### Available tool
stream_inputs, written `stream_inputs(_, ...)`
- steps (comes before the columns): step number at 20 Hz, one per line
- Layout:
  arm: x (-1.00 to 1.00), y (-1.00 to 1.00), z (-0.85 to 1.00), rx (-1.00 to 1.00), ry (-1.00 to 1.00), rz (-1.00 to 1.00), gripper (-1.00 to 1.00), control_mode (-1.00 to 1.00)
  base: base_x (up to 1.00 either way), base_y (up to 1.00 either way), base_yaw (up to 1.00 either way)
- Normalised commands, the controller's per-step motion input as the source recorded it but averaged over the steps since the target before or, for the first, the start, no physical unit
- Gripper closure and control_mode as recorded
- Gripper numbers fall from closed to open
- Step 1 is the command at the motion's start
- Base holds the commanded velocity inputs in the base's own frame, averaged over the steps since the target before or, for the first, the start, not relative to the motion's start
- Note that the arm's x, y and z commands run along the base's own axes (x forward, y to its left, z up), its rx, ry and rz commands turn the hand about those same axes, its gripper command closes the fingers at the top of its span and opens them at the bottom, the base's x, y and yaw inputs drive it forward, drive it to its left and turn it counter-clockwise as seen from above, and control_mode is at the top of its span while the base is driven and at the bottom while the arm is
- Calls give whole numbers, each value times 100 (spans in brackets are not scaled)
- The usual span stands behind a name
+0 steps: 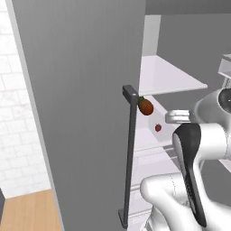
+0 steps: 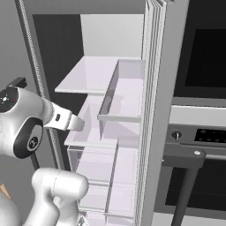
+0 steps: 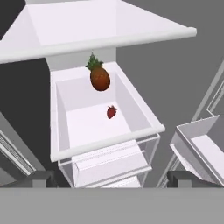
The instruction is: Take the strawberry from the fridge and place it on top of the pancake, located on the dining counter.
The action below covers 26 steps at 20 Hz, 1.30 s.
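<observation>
The arm (image 1: pixel 198 180) is a glossy white Franka Panda built of fat, rounded, tube-like links that swell into bulbous joints. In the left base view a long black band with a tapered, rounded top runs down the side of one link, edged by the white shell. In the right base view a dark grey oval panel is set into a white elbow housing and carries a small round white emblem, and higher up a dark circular joint cap (image 2: pixel 8 100) shows faint marks, possibly screws or lettering, too small to read. A light grey wrist piece with a small dark square spot tapers forward from it. The claw (image 3: pixel 112 179) shows two small, dark grey, blocky finger tips (image 3: pixel 39 178).
</observation>
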Motion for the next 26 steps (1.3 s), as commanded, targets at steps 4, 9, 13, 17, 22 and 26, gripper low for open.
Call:
stream_inputs(4, 49, -19, -53, 0, 8, 0, -100, -100, 0, 0, 0)
stream_inputs(9, 46, -12, -38, 0, 1, 0, -100, -100, 0, 0, 0)
stream_inputs(13, 50, -7, -35, 0, 4, 0, -100, -100, 0, 0, 0)
stream_inputs(17, 48, -11, -31, 2, 3, 0, -100, -100, 0, 0, 0)
stream_inputs(22, 37, -23, -11, 1, 13, 2, -100, -100, 0, 0, 0)
stream_inputs(26, 29, -32, -24, 5, 7, 5, -100, -100, 0, 0, 0)
